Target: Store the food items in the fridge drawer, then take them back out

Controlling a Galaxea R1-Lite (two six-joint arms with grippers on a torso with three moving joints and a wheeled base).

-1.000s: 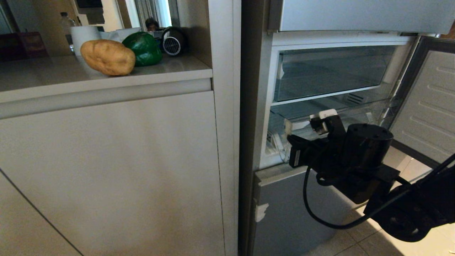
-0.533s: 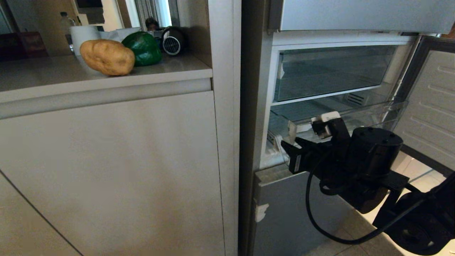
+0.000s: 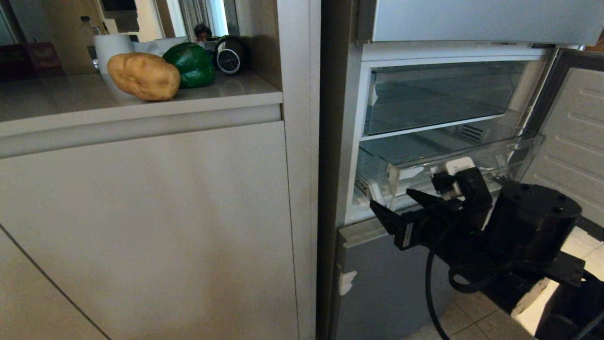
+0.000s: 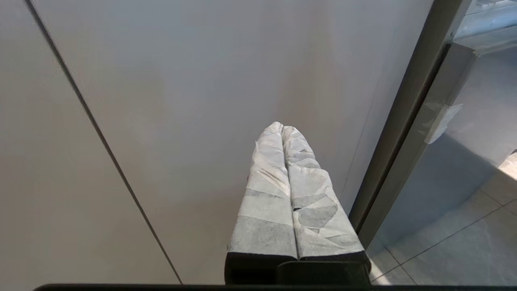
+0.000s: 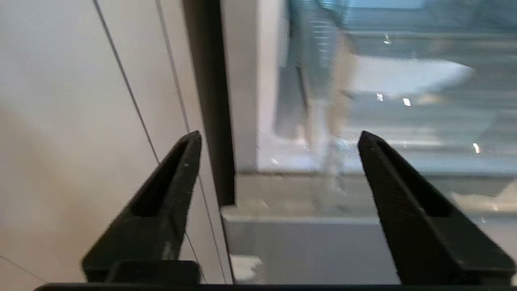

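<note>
A tan potato [image 3: 143, 75] and a dark green bell pepper [image 3: 191, 64] lie side by side on the counter at the upper left. The see-through fridge drawer [image 3: 476, 158] stands pulled partway out of the fridge's middle section and looks empty. My right gripper [image 3: 391, 199] hangs just in front of and below the drawer's left front corner, open and holding nothing. In the right wrist view the gripper [image 5: 278, 135] faces the blurred drawer [image 5: 396, 121] with its jaws wide apart. My left gripper [image 4: 281, 126] is shut, its taped fingers [image 4: 266, 190] pressed together before the cabinet front.
The middle section's door [image 3: 571, 137] stands open at the right. A clear upper bin [image 3: 439, 94] sits above the drawer, the blue-grey lowest panel [image 3: 377, 283] below. A white cup [image 3: 111, 47], a water bottle [image 3: 87, 28], a red box [image 3: 33, 59] and a round black appliance [image 3: 229, 54] share the counter.
The drawer has slid further out of the fridge. My right gripper, shut at the drawer's front edge a second ago, has opened, let go and drawn back down and to the right.
</note>
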